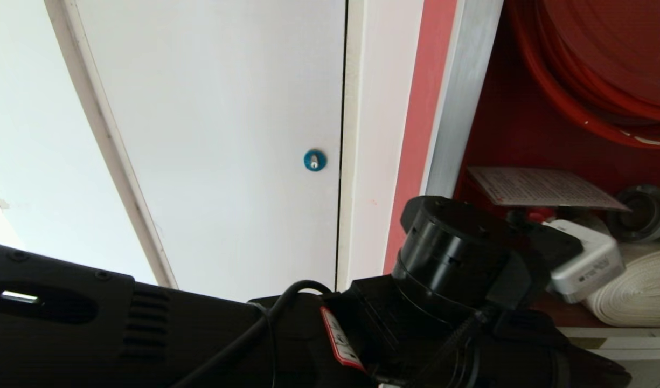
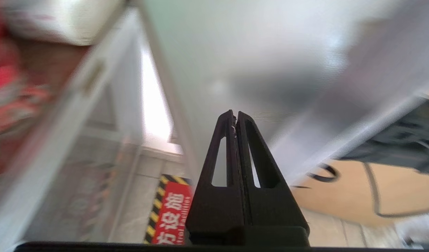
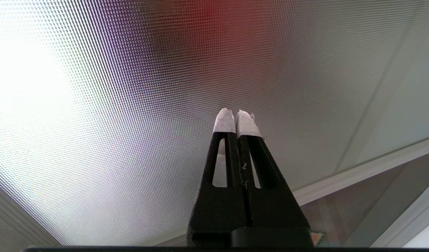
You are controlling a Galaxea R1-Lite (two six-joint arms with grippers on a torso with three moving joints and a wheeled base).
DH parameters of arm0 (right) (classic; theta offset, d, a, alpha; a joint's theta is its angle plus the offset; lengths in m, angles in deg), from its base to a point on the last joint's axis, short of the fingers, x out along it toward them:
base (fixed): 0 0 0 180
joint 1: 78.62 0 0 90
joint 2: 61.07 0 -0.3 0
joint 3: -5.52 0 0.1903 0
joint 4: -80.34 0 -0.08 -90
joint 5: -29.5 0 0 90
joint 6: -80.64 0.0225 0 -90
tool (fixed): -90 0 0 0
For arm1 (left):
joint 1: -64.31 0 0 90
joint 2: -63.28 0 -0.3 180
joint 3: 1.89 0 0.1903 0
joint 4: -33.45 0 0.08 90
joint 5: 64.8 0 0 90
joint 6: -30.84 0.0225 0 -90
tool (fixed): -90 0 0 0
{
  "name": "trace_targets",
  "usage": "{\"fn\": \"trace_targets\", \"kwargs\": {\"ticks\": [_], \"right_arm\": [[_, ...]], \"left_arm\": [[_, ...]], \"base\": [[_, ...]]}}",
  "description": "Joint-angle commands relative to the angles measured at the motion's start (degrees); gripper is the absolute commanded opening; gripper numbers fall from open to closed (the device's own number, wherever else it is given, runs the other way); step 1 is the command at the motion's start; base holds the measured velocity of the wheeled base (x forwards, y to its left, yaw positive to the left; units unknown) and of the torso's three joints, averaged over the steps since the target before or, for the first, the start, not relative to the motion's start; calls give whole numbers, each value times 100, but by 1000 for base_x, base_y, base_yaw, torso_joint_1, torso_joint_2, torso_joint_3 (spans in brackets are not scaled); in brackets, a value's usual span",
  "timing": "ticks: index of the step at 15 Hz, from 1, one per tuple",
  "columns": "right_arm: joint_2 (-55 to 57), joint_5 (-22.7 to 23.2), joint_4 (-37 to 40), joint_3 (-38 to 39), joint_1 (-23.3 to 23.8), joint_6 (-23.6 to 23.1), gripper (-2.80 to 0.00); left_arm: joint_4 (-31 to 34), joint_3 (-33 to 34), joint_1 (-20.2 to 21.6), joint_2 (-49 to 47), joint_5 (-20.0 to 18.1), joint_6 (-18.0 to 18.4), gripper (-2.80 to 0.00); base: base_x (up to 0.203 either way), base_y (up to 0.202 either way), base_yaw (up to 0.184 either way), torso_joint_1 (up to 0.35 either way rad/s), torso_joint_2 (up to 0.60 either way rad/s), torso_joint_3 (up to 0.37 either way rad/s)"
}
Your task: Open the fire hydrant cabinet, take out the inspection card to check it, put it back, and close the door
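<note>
With the fire hydrant cabinet [image 1: 515,129] open, the inspection card [image 1: 542,187] lies inside, long axis level, beyond and right of the left arm. Left tool [image 2: 235,117] closed, empty; right tool [image 3: 235,117] closed, parked.

Open red interior of the fire hydrant cabinet [image 1: 515,126], reachable past its silver frame post. Inside, crowded by the inspection card [image 1: 540,187], white rolled hose [image 1: 639,293], red hose reel [image 1: 604,70]. Left arm [image 1: 459,258] blocking the lower opening.
</note>
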Motion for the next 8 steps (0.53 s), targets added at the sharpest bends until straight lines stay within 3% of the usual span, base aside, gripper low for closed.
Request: {"fn": "trace_targets", "kwargs": {"ticks": [1, 8], "right_arm": [[9, -9, -2, 9, -6, 0, -280], [9, -9, -2, 9, -1, 0, -280]], "left_arm": [[-15, -3, 302, -33, -31, -13, -280], [-7, 364, 1842, 6, -48, 17, -280]], "base": [[0, 0, 0, 0, 0, 0], [0, 0, 0, 0, 0, 0]]}}
